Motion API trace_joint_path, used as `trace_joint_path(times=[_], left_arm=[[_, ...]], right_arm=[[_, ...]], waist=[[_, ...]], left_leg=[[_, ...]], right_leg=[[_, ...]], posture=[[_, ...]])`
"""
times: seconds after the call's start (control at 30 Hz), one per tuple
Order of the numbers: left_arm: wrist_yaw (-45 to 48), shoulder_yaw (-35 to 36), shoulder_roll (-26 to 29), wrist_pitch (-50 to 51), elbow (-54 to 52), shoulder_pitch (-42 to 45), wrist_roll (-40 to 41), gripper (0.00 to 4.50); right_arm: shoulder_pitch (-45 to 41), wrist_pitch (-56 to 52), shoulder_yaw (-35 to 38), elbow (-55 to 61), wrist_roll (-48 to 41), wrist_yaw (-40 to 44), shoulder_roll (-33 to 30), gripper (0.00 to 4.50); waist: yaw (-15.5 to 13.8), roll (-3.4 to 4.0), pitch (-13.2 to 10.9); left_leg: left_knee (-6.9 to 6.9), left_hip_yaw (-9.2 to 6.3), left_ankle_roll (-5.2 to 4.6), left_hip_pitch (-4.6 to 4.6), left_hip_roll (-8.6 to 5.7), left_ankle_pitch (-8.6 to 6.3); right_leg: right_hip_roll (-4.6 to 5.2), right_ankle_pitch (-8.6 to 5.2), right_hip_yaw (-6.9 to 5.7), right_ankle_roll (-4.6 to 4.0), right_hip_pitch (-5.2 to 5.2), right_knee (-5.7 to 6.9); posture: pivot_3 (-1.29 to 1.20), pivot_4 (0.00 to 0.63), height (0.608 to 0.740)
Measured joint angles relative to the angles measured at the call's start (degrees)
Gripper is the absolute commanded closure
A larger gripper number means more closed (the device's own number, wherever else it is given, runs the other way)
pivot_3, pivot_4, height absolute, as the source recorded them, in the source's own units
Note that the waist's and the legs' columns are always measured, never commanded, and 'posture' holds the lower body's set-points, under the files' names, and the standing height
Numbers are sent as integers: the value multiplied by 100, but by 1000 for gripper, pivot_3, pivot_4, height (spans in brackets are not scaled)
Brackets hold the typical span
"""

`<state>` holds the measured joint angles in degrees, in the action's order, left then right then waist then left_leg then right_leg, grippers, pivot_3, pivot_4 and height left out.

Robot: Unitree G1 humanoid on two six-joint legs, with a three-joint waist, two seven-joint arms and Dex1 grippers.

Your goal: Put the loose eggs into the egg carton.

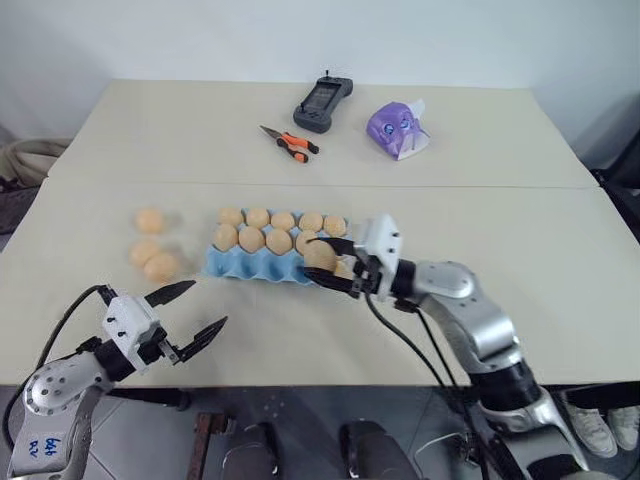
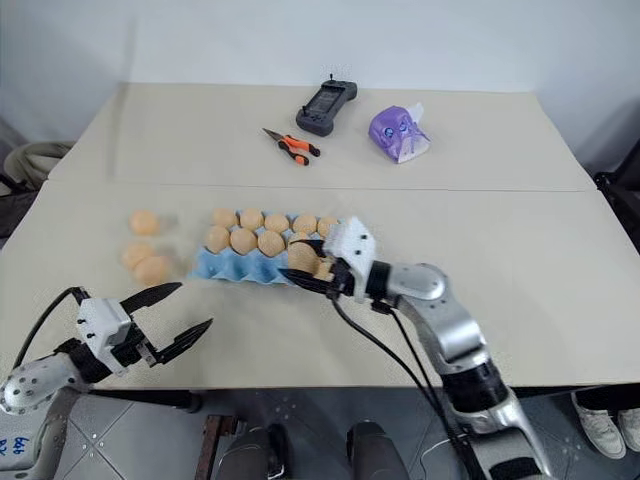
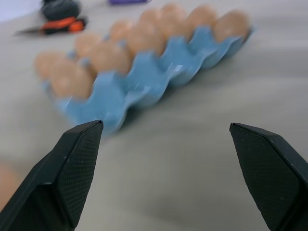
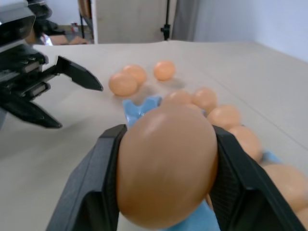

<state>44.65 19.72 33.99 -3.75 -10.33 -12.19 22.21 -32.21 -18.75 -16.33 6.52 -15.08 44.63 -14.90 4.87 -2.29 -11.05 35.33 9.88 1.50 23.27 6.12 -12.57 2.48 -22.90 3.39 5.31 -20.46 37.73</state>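
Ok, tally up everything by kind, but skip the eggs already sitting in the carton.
loose eggs on the table: 3
held egg in the right gripper: 1
egg carton: 1
pliers: 1
black handheld device: 1
purple pack: 1
Total: 8

A black handheld device lies at the far side of the beige table. Orange-handled pliers rest just beside it. A purple-and-white pouch sits nearby.

Beige table: egg carton, three loose eggs, pliers, black handset, purple pack.
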Motion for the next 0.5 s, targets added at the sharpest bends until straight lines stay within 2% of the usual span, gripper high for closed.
trace_joint_path(times=[0.07, 0.3, 0.33, 0.5], left_arm=[[-96, 29, -45, 0, -17, -77, -11, 0], [-276, 82, -63, 0, -203, -244, -12, 0], [-279, 101, -63, 0, -247, -256, -11, 0], [-404, 222, -141, -1, -271, -335, -11, 0]], right_arm=[[-149, 21, -203, -389, 250, -139, 223, 2552], [-182, 160, -315, -826, 479, 16, 99, 158], [-182, 199, -301, -826, 484, 45, 53, 6], [207, 390, 102, -301, 120, 442, -274, 6]], waist=[[-13, -4, 2], [2, -8, 5], [3, -8, 5], [-3, -8, 5]], left_leg=[[0, 2, -3, 4, -4, 0], [-5, 8, -5, 8, -8, -4], [-7, 7, -1, 8, -8, -3], [-21, 7, 6, 8, -2, -8]], right_leg=[[9, 0, -4, 0, -1, -1], [9, 0, -2, -1, -6, -5], [6, -1, -3, -3, -7, -5], [0, -8, -2, -14, -11, -13]], posture=[[0, 150, 740], [0, 150, 740], [0, 150, 740], [0, 150, 740]])
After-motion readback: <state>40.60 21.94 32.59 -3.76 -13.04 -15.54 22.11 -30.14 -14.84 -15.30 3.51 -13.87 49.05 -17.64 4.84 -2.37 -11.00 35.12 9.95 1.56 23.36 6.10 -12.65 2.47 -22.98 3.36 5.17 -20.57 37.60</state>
